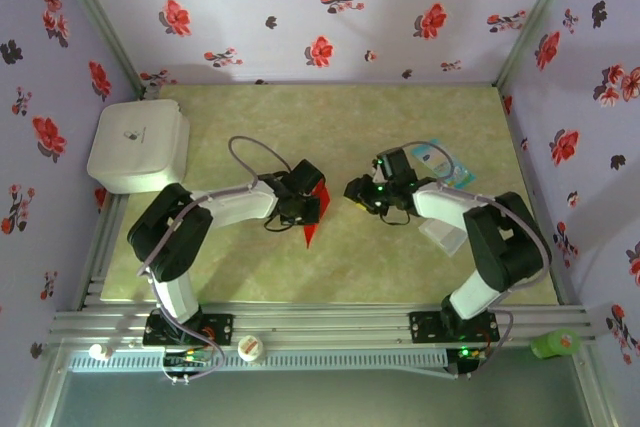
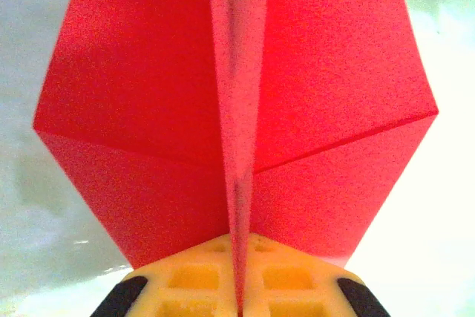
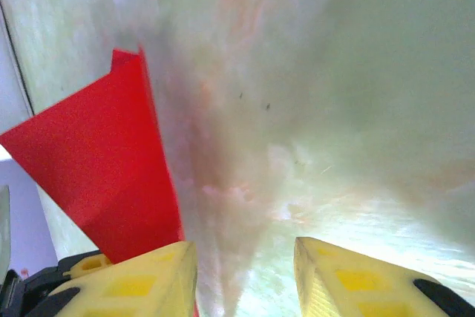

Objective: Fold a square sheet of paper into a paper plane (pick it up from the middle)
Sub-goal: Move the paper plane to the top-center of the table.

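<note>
The paper plane [image 2: 148, 109] is the bright red sheet folded into two slanted wings either side of a raised centre crease. My left gripper [image 2: 241, 269] is shut on that crease, its yellow fingers [image 2: 185, 276] pressed together round the thin fold. From above, the left gripper [image 1: 300, 205] holds the plane near the table's middle, and a red pointed tip [image 1: 311, 231] sticks out toward the near edge. My right gripper [image 3: 245, 276] is open, with nothing but bare table between its fingers [image 3: 141, 280]. One red wing [image 3: 104, 161] lies just to its left. The right gripper [image 1: 353, 191] sits a little to the right of the plane.
A white box [image 1: 140, 145] stands at the table's back left corner. A light-blue-and-white packet [image 1: 440, 161] lies behind the right arm. A green object [image 1: 555, 344] and a white cap [image 1: 250, 349] rest on the front rail. The tabletop [image 1: 400, 257] is pale green.
</note>
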`<control>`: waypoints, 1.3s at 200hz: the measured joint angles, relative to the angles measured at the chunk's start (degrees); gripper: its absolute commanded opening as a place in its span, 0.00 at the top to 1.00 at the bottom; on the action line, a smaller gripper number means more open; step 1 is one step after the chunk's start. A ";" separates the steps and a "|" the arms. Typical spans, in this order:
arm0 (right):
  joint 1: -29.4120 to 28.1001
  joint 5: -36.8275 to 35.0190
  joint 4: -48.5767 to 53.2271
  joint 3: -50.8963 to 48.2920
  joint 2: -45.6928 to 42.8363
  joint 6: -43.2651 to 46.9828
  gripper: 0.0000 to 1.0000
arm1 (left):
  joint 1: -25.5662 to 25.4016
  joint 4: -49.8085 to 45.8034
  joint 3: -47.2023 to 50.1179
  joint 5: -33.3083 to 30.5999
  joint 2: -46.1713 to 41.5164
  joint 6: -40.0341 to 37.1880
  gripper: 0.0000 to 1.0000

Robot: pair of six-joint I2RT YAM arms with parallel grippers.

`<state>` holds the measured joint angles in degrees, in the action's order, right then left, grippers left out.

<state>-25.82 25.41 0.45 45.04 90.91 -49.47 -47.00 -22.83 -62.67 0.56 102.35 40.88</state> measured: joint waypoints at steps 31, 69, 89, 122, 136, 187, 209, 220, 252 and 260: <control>1.84 -0.74 0.81 -2.03 -1.55 0.00 0.60 | 0.00 -4.24 -2.05 -3.61 0.02 -0.83 0.92; 1.84 -0.85 1.16 -2.82 -1.55 -0.04 0.60 | 0.00 -6.62 -3.98 -5.18 0.83 -1.03 0.93; 1.84 -0.83 1.16 -2.84 -1.55 -0.04 0.60 | 0.00 -7.32 -4.33 -5.53 1.66 -1.05 0.93; 1.84 -0.83 1.11 -2.89 -1.55 -0.07 0.60 | 0.00 -8.02 -4.37 -5.55 2.99 -1.03 0.93; 1.84 -0.79 1.01 -2.89 -1.49 -0.07 0.60 | 0.00 -8.09 -4.39 -5.53 3.48 -1.03 0.92; 1.84 -0.11 -0.55 -3.32 -0.46 -0.66 0.60 | 0.00 -8.11 -4.92 -5.53 4.46 -1.03 0.90; 1.84 0.09 -0.66 -3.56 -0.37 -0.68 0.60 | 0.00 -8.11 -5.11 -5.53 4.85 -1.03 0.90; 1.84 0.09 -0.68 -3.65 -0.35 -0.68 0.60 | 0.00 -8.11 -5.20 -5.53 4.96 -1.03 0.90; 1.84 0.13 -1.07 -3.85 -0.35 -0.68 0.60 | 0.00 -8.11 -5.22 -5.53 5.03 -1.03 0.89; 1.84 0.20 -1.09 -3.87 -0.31 -0.68 0.60 | -0.04 -8.11 -5.27 -5.53 5.07 -1.03 0.89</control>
<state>-23.99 25.61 -0.64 41.17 90.61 -50.15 -47.05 -30.94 -67.94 -4.97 107.42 39.86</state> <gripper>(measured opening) 0.403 0.105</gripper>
